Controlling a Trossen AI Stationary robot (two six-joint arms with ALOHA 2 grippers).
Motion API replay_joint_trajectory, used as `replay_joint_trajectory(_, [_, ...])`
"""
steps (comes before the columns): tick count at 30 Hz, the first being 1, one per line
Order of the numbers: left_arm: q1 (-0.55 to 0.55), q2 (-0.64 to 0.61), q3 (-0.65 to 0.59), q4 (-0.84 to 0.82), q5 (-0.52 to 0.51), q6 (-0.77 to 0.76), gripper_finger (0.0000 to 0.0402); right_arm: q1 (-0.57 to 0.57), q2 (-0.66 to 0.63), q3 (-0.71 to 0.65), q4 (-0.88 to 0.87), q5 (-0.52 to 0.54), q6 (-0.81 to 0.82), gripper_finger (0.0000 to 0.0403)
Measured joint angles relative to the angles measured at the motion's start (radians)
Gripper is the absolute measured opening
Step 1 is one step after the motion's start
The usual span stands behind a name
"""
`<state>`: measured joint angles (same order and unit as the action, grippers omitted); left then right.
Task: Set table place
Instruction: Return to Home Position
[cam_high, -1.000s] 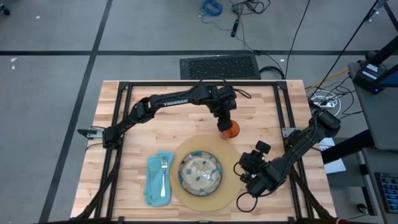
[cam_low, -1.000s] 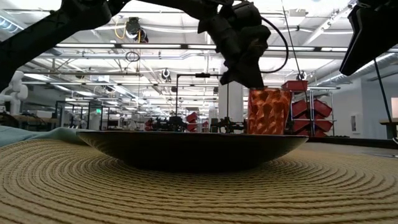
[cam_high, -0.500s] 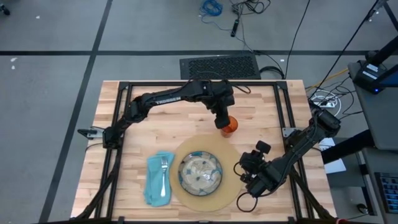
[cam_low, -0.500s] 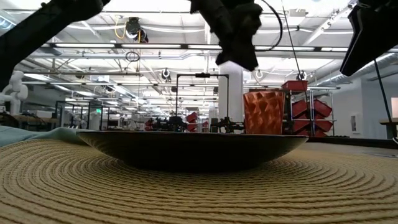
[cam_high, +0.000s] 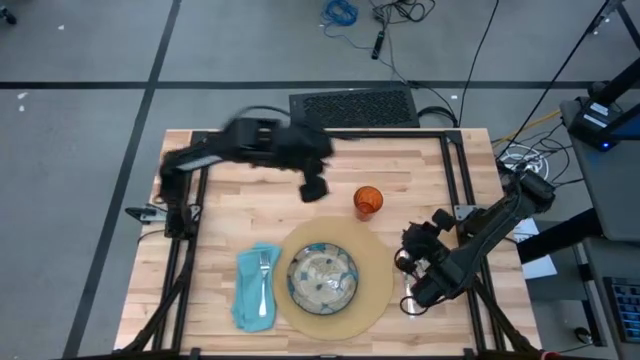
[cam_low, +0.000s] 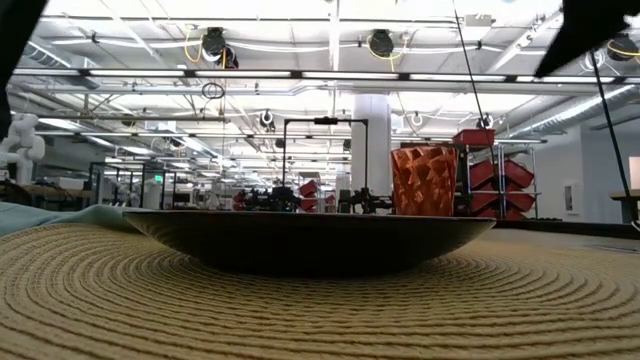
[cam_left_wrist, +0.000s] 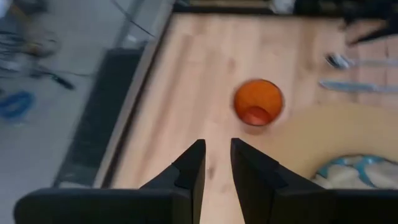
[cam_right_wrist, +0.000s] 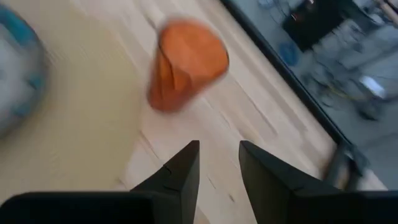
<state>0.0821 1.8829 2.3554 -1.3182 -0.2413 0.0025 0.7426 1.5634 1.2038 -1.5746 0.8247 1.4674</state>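
The table (cam_high: 430, 165) fills the middle of the high view, with the round placemat (cam_high: 372, 265) at lower centre under the plate (cam_high: 322, 278) and the teal napkin (cam_high: 243, 300) just left of the mat. The left gripper (cam_high: 315, 188) hangs above centre, its fingers slightly parted and empty, while the right gripper (cam_right_wrist: 217, 146) sits at right beside the mat, also parted and grasping nothing. The orange cup (cam_high: 368, 201) stands upright, untouched, just beside the mat's upper right edge, and the fork (cam_high: 263, 272) lies on the napkin.
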Motion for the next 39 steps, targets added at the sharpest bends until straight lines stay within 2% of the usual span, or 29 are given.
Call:
replay_joint_trajectory(9, [-0.047, -0.267, -0.004, -0.161, -0.273, -0.164, 0.0062, 0.050, -0.320, 0.001, 0.003, 0.264, -0.038, 0.0105])
replay_joint_trajectory(12, [-0.077, -0.324, -0.018, -0.243, -0.352, -0.228, 0.0062, 0.052, -0.420, 0.001, 0.002, 0.302, -0.062, 0.0105])
replay_joint_trajectory(15, [-0.101, -0.383, -0.073, -0.251, -0.409, -0.259, 0.0062, 0.052, -0.502, 0.001, 0.003, 0.303, -0.084, 0.0105])
replay_joint_trajectory(21, [-0.123, -0.546, -0.296, -0.252, -0.454, -0.304, 0.0062, 0.052, -0.609, 0.001, 0.004, 0.280, -0.126, 0.0105])
replay_joint_trajectory(26, [-0.123, -0.740, -0.563, -0.254, -0.525, -0.414, 0.0062, 0.052, -0.674, 0.001, 0.004, 0.266, -0.148, 0.0105])
replay_joint_trajectory(29, [-0.123, -0.864, -0.700, -0.248, -0.568, -0.514, 0.0062, 0.052, -0.716, 0.001, 0.004, 0.304, -0.163, 0.0105])
replay_joint_trajectory(33, [-0.123, -1.020, -0.856, -0.136, -0.579, -0.573, 0.0062, 0.052, -0.776, 0.001, 0.003, 0.370, -0.182, 0.0105])
replay_joint_trajectory(39, [-0.150, -1.227, -1.065, 0.090, -0.578, -0.506, 0.0062, 0.052, -0.843, 0.001, 0.003, 0.380, -0.249, 0.0105])
